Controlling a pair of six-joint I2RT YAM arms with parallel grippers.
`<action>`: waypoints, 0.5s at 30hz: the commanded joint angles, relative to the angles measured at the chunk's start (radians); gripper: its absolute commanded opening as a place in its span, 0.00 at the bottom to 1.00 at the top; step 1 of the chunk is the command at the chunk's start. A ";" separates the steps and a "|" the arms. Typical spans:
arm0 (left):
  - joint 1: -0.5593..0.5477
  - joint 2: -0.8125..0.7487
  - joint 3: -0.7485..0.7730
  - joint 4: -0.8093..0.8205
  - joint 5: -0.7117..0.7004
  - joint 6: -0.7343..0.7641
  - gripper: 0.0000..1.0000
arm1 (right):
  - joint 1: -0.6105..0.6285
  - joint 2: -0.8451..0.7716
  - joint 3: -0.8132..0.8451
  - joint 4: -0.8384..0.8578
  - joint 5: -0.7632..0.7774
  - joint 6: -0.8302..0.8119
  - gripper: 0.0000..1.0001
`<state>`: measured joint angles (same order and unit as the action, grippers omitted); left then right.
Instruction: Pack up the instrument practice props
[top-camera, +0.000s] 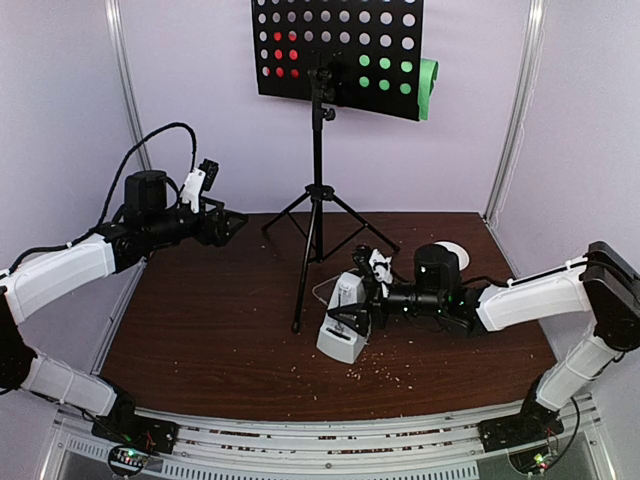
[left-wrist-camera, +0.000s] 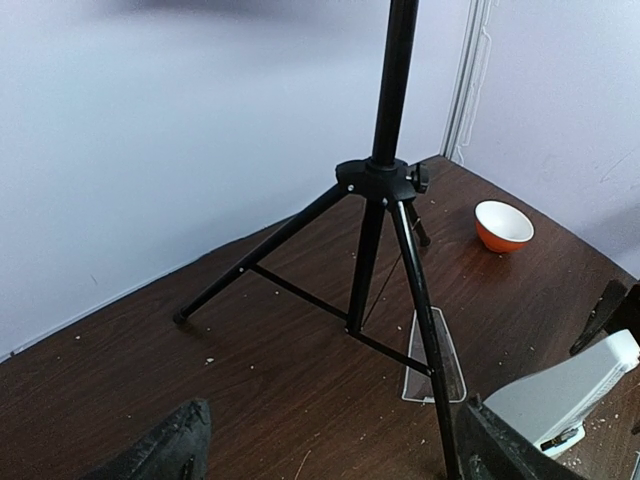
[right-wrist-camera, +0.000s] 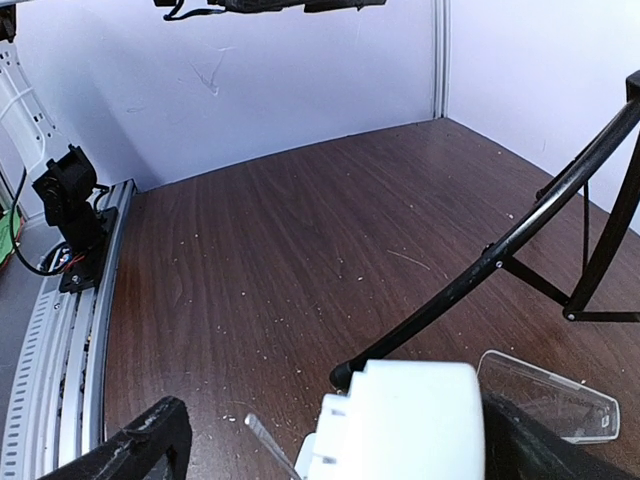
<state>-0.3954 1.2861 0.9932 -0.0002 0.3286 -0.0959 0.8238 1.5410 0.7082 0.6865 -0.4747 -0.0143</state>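
My left claw (left-wrist-camera: 333, 425) hangs wide open and empty over the back left of the worktop (top-camera: 200, 330). The music stand (top-camera: 317, 190) stands in the middle. My right claw (right-wrist-camera: 335, 418), fully spread, straddles the white metronome (top-camera: 337, 342), not clamped on it.

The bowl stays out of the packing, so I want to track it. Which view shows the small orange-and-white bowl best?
The left wrist view: the bowl stands whole and unobstructed, orange outside, white inside. The top external view shows only part of its white top behind the right arm. The right wrist view misses it.
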 joint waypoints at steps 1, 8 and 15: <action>0.004 -0.005 -0.007 0.053 -0.007 0.005 0.88 | -0.003 0.023 -0.024 0.066 0.032 -0.001 0.98; 0.005 0.002 -0.005 0.053 -0.011 0.005 0.88 | -0.004 0.040 -0.050 0.098 0.064 -0.002 0.91; 0.004 0.011 -0.006 0.052 -0.013 0.005 0.88 | -0.004 0.045 -0.090 0.164 0.099 0.024 0.82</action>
<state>-0.3954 1.2869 0.9928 -0.0002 0.3244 -0.0963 0.8238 1.5757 0.6456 0.7868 -0.4118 -0.0101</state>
